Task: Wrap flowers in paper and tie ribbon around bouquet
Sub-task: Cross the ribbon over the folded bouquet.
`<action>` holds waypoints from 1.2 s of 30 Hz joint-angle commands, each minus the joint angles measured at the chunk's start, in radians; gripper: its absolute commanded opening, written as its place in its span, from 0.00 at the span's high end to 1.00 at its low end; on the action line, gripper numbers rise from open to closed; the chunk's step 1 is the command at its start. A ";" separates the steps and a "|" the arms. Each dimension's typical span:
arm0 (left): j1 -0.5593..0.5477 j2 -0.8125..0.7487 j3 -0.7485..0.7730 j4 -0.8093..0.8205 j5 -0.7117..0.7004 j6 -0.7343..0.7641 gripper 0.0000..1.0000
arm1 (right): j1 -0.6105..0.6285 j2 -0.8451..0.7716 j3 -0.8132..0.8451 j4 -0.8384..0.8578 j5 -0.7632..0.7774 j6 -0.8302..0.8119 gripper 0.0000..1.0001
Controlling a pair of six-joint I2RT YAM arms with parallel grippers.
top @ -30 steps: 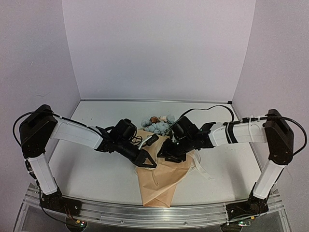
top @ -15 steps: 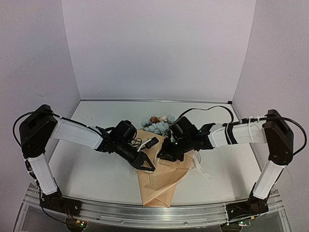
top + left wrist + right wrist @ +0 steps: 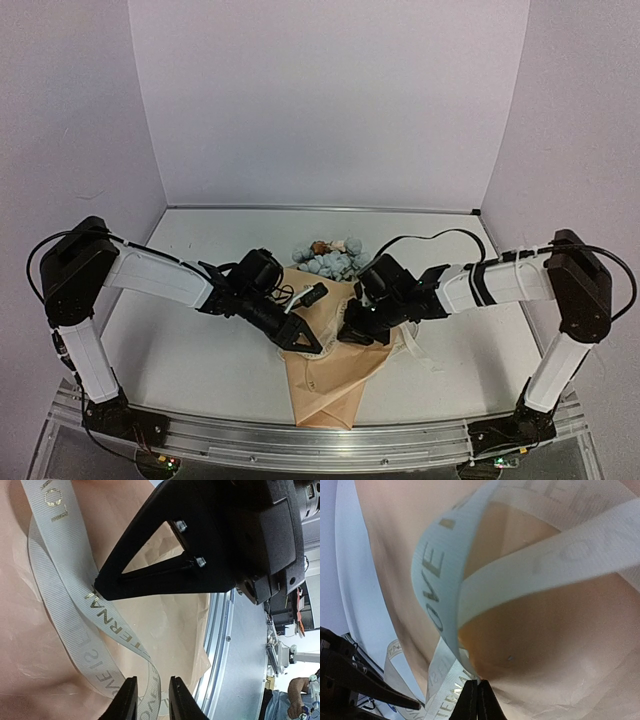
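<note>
Step in hand, as I read it: tying the ribbon [image 3: 60,595] over the wrapped bouquet [image 3: 330,392], w/ both claws working at mid-cone. To do it well I'd hold one strand taut w/ the right gripper [image 3: 477,686]. I'd move the left gripper [image 3: 152,680] only once it has a firm bite. Pull low along the table [image 3: 200,355], not up, else the cone lifts and the paper [image 3: 560,645] may unroll. Short pulls, eyes on the crossing (slack there prob. means a loose knot). No dragging toward the far end, where the flowers [image 3: 326,258] could get crushed.

Claws: the right one is fully closed, tips together. It looks to be pinching the ribbon right where two strands cross over the paper. The left one stands narrowly apart. The ribbon runs flat through the gap btw its fingers, and it reads as loose to me, not nipped.

Where things lie: the bouquet is mid-table, narrow end near, blooms at the far end. The left claw sits over the cone's left edge. The right claw is just right of it over the middle, the two claws near each other but apart. A ribbon tail trails off the cone's right side onto the table.
</note>
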 commanded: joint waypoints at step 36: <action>-0.096 0.077 0.267 -0.356 -0.526 0.047 0.80 | 0.029 -0.062 -0.040 -0.059 -0.012 -0.099 1.00</action>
